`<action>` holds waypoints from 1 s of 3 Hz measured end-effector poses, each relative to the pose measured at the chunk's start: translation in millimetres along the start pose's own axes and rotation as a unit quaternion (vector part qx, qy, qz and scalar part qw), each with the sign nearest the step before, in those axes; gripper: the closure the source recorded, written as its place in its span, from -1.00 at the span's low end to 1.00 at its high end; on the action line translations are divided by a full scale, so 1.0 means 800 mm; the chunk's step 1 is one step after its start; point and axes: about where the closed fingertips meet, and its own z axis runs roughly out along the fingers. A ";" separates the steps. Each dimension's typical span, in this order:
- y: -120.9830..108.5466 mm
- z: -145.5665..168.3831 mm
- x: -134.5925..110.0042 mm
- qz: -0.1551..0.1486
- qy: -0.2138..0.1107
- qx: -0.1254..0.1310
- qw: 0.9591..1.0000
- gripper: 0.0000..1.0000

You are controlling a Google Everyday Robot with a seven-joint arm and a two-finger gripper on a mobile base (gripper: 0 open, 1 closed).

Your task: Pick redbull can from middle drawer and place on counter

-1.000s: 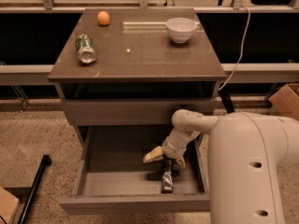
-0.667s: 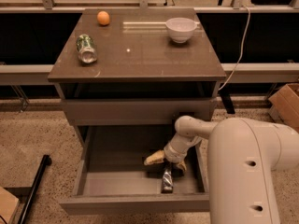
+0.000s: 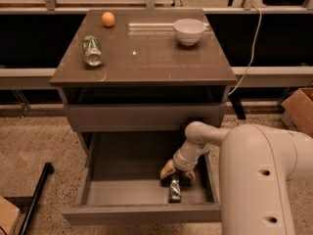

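1. Redbull can (image 3: 174,190): lies on its side on the floor of the open middle drawer (image 3: 122,192), near the right front corner.
2. End effector (image 3: 178,173): lowered into the drawer, fingers apart, flanking the can's far end.
3. Table (image 3: 146,65): carries a toppled green can (image 3: 92,50), an orange (image 3: 108,19) and a white bowl (image 3: 189,31).

Dim warm overhead light; small glare spot on counter (image 3: 161,62); middle drawer (image 3: 122,192) in shadow, gripper (image 3: 177,173) low inside, fingers apart.
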 end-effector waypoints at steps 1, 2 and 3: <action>0.002 -0.004 0.001 0.000 0.000 0.000 1.000 0.22; 0.000 0.011 0.000 0.012 0.013 0.012 1.000 0.68; 0.001 0.008 0.001 0.012 0.013 0.012 1.000 1.00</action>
